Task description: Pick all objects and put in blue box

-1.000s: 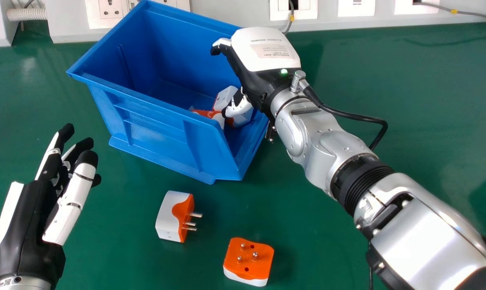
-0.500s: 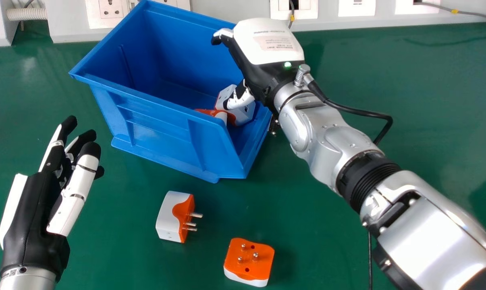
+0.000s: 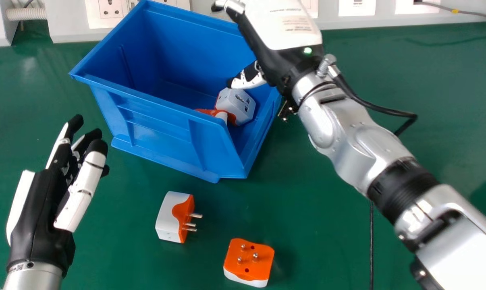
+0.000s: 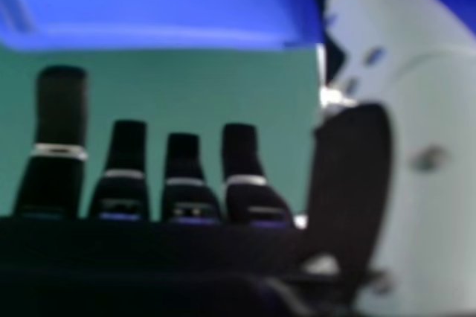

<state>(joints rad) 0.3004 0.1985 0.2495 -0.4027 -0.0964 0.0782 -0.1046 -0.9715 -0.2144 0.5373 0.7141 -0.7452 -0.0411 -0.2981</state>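
Note:
The blue box (image 3: 154, 125) stands open at the back, holding a white and orange adapter (image 3: 237, 105) and part of another orange and white piece (image 3: 207, 111). Above the box's right side is my right hand (image 3: 273, 44), open and holding nothing, its thumb over the adapter. In the right hand view my right hand (image 4: 239, 172) has its fingers extended. Two more adapters lie on the table: one on its side with pins pointing right (image 3: 173, 216), another with its orange pin face up (image 3: 249, 262). My left hand (image 3: 43, 201) is open at the left, apart from everything.
A wall strip with sockets (image 3: 111, 9) runs behind the green table (image 3: 315, 225). A black cable (image 3: 371, 241) runs down the table at the right, partly behind my right forearm. In the right hand view the box's edge (image 4: 186, 38) crosses near the fingertips.
My right hand has risen, its thumb leaving the adapter in the box. The box has shifted slightly right. My left hand has drifted a little up and right.

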